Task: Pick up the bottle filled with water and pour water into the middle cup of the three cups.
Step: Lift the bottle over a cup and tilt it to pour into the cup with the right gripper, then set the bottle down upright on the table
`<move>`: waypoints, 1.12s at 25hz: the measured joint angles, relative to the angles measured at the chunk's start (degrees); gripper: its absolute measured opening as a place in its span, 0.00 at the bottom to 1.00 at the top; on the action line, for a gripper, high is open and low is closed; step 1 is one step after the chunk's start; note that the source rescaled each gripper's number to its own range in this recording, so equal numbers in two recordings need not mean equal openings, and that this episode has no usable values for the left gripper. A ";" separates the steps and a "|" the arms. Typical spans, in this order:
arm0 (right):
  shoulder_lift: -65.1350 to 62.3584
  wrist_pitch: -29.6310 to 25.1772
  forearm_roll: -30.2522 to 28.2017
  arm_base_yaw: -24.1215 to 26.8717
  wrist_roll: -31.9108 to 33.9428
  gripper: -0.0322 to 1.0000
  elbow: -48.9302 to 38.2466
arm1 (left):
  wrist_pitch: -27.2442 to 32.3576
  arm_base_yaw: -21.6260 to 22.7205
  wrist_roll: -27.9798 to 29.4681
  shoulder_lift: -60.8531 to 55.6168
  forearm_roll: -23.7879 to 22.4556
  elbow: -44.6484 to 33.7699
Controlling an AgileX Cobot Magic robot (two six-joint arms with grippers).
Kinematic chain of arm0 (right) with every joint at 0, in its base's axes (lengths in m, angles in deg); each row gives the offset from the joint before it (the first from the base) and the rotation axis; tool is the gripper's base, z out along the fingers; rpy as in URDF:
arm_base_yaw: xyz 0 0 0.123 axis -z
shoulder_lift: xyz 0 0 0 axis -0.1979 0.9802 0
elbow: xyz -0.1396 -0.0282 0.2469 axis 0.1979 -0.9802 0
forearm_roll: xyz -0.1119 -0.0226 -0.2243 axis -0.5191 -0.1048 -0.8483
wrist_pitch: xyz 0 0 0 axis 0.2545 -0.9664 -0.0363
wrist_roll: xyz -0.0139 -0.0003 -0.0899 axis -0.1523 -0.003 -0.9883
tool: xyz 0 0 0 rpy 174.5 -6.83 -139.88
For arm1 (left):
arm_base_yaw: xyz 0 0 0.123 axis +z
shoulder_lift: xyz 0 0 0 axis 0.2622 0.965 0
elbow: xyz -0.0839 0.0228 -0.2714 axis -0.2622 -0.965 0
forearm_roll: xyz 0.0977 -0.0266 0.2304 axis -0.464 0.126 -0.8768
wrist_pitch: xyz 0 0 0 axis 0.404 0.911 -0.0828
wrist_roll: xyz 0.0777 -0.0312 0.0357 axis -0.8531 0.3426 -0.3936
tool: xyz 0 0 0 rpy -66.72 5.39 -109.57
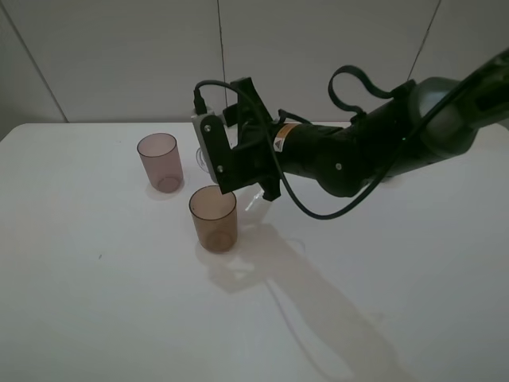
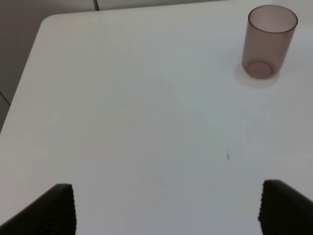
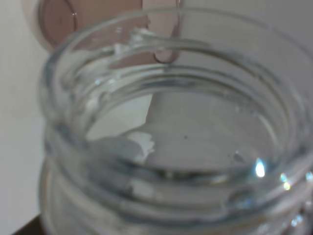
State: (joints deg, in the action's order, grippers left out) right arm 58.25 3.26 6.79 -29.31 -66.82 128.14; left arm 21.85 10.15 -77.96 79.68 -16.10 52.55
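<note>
My right gripper (image 1: 246, 179) reaches across the middle and hovers just behind and above the amber-brown middle cup (image 1: 213, 220). It is shut on the clear bottle, which the gripper mostly hides in the exterior view. In the right wrist view the bottle's wide, open threaded neck (image 3: 161, 205) fills the picture, with water inside. A blurred brownish cup (image 3: 61, 19) shows beyond its rim; I cannot tell which cup it is. The pinkish-mauve cup (image 1: 158, 161) stands upright to the back left and also shows in the left wrist view (image 2: 270, 41). The smoky grey cup is hidden. My left gripper (image 2: 166, 210) is open and empty.
The white table (image 1: 95, 302) spreads around the cups, and its back edge meets a pale wall (image 1: 119, 56). The right arm (image 1: 374, 151) and its cables stretch over the table's right half. The table's far corner (image 2: 46, 22) shows in the left wrist view.
</note>
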 joint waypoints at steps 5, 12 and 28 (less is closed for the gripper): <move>0.62 2.94 0.68 -0.59 -0.59 0.03 -0.96 | 0.00 0.00 0.00 0.00 0.00 0.00; 3.58 9.17 2.20 -0.59 -0.90 0.03 -0.96 | 0.00 0.00 0.00 0.00 0.00 0.00; 4.02 15.28 4.90 -0.59 -12.22 0.03 -3.10 | 0.00 0.00 0.00 0.00 0.00 0.00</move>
State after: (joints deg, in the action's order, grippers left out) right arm 62.27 18.53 11.70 -29.90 -79.04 125.04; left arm 21.85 10.15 -77.96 79.68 -16.10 52.55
